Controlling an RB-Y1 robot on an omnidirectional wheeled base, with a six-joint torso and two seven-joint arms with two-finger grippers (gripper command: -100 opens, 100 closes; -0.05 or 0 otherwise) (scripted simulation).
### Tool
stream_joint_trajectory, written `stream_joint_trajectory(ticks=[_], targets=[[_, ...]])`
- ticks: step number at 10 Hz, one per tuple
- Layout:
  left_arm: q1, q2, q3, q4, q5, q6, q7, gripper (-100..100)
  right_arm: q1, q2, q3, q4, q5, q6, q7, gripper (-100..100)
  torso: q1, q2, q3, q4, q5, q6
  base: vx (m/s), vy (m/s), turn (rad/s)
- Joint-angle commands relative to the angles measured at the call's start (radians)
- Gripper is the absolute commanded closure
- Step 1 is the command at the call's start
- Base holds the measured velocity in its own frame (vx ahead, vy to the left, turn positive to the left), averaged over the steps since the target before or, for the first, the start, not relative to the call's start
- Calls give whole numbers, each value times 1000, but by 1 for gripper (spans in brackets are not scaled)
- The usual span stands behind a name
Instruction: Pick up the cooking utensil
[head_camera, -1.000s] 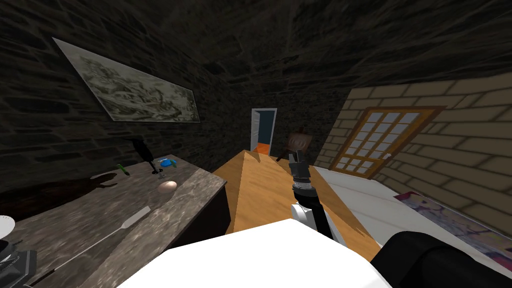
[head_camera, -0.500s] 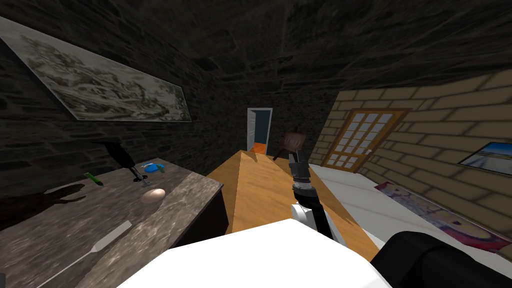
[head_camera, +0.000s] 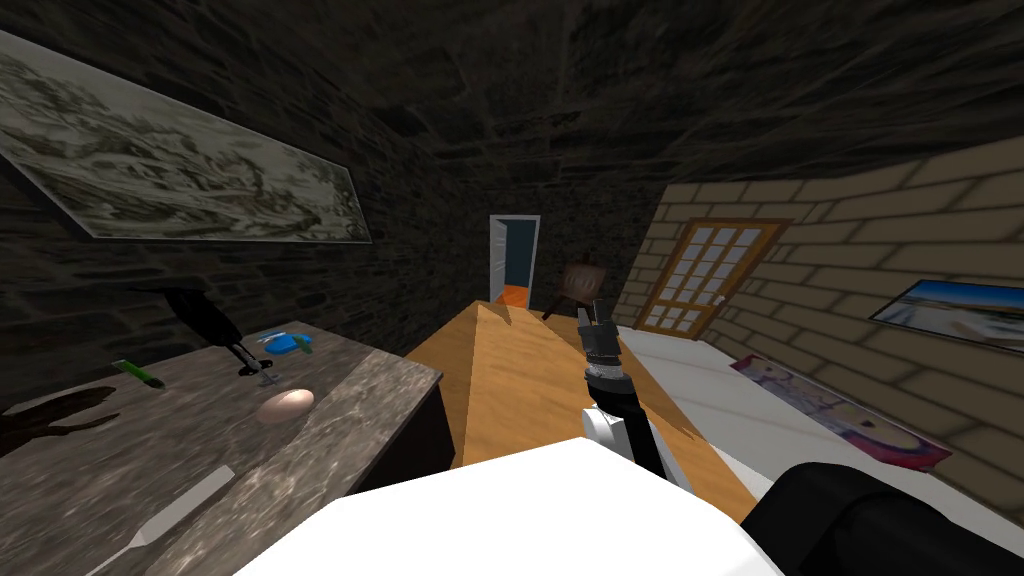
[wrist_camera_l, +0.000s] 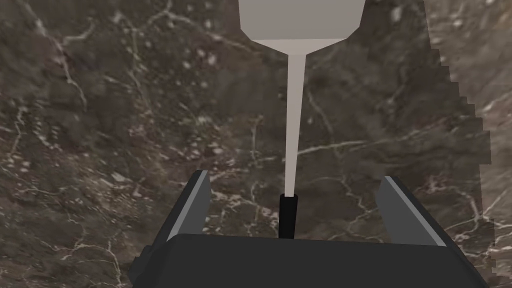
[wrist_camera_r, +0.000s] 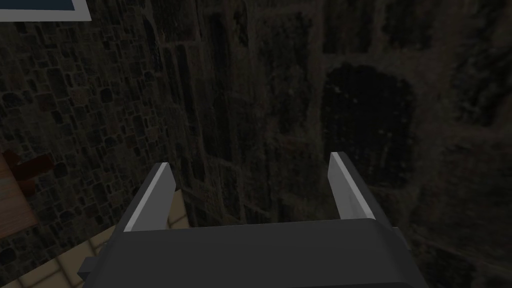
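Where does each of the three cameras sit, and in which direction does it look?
Head view: on the head, looking forward, about level, across the room, with the marble table and the spatula at the lower left; the right gripper stands raised mid-picture.
Left wrist view: on the left hand, looking down along the open left gripper at the spatula, its black handle between the fingers.
Right wrist view: on the right hand, facing a wall; fingers open.
Shared: head and left wrist views both show spatula and table.

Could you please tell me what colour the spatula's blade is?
The spatula blade is light grey; the left wrist view shows it best.
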Motion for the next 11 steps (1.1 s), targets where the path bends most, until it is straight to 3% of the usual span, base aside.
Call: stream_joint_trajectory(ticks=[1, 2, 3, 5, 6, 7, 11], targets=[[0, 0, 0, 0, 0, 0, 0, -100, 0, 0, 0, 0, 0, 0, 0, 0, 0, 0, 0, 0, 0, 0, 7, 6, -19], [-1, 0, -1, 3, 0, 1, -1, 0, 0, 0, 0, 0, 0, 0, 0, 0, 0, 0, 0, 0, 0, 0, 0, 0, 0], [8, -20, 21, -27, -20, 11, -20, -100, 0, 0, 0, 0, 0, 0, 0, 0, 0, 1, 0, 0, 0, 0, 61, 4, 157], [26, -61, 65, -87, -62, 30, -59, -100, 1, 0, 0, 0, 0, 0, 0, 0, 0, -6, -3, -1, 0, -2, 111, -32, 312], [26, -61, 65, -87, -62, 30, -59, -100, 0, 0, 0, 0, 0, 0, 0, 0, -4, -4, -3, -1, -1, -1, 36, -41, 123], [34, -81, 86, -116, -83, 39, -79, -100, 0, 0, 0, 0, 0, 0, 0, 0, -3, -2, -1, -1, -1, 0, 32, -34, 106], [34, -81, 86, -116, -83, 39, -79, -100, 0, 0, 0, 0, 0, 0, 0, 0, 0, 1, 1, 0, 0, 0, 7, -8, 24]])
